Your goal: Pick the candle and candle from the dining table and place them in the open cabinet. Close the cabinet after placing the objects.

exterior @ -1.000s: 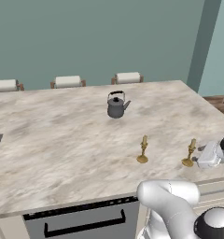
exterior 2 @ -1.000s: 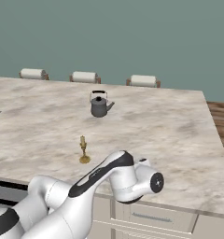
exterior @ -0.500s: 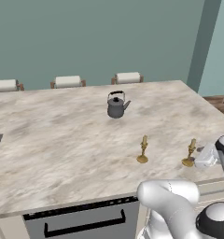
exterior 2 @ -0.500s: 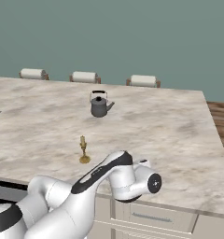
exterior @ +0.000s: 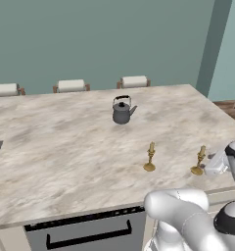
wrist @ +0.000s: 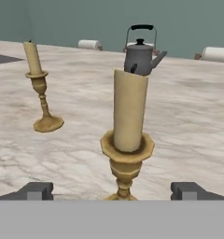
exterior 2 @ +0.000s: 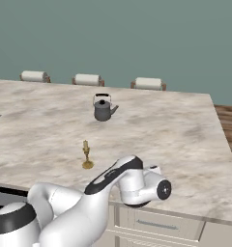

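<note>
Right now the tool [wrist: 112, 190] sits low at the edge of the beige, grey-veined marble countertop [exterior: 65, 147], its two dark fingertips [wrist: 35, 190] spread wide apart. Just ahead of it, centred between them but untouched, stands a pale-yellow stub candle in a brass candlestick [wrist: 128, 140]. Its twin [wrist: 39, 88] stands further off to one side, and a dark grey kettle [wrist: 141, 55] sits well beyond.

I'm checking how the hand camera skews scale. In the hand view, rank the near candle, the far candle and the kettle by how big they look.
1. Near candle, between the open gripper tips: largest by far.
2. Far candle.
3. Kettle: smallest.
Nearness causes this: the candles are alike, and the kettle only looks small because it stands farthest off.
</note>
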Controlling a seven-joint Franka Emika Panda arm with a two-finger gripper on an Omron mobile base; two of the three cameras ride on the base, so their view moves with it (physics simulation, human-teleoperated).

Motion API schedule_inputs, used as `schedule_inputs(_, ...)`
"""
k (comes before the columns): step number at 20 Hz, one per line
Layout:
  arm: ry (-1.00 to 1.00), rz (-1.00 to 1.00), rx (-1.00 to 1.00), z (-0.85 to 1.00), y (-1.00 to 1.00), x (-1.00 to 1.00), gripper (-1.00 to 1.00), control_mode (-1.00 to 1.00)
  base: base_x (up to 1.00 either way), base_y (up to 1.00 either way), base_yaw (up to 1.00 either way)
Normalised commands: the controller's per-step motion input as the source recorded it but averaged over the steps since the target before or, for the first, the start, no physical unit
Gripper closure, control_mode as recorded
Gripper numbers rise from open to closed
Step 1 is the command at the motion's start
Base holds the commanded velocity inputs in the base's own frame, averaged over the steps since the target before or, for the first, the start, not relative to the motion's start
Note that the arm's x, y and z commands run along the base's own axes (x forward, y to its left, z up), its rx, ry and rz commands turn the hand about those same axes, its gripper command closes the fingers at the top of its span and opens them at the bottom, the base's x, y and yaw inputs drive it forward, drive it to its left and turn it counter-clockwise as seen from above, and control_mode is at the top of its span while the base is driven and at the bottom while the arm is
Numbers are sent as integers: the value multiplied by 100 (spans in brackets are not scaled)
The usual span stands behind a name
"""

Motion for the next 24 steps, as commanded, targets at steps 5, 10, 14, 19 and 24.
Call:
schedule_inputs(5, 0, 0, 0, -7, -16, 19, -100, -100, 0, 0, 0)
schedule_inputs(10, 0, 0, 0, -10, -9, 8, -100, -100, 0, 0, 0)
schedule_inputs(14, 0, 0, 0, -9, 4, -4, -100, -100, 0, 0, 0)
schedule_inputs(19, 0, 2, 0, -3, 27, -4, -100, -100, 0, 0, 0)
schedule_inputs(24, 0, 1, 0, -1, 24, 0, -100, -100, 0, 0, 0)
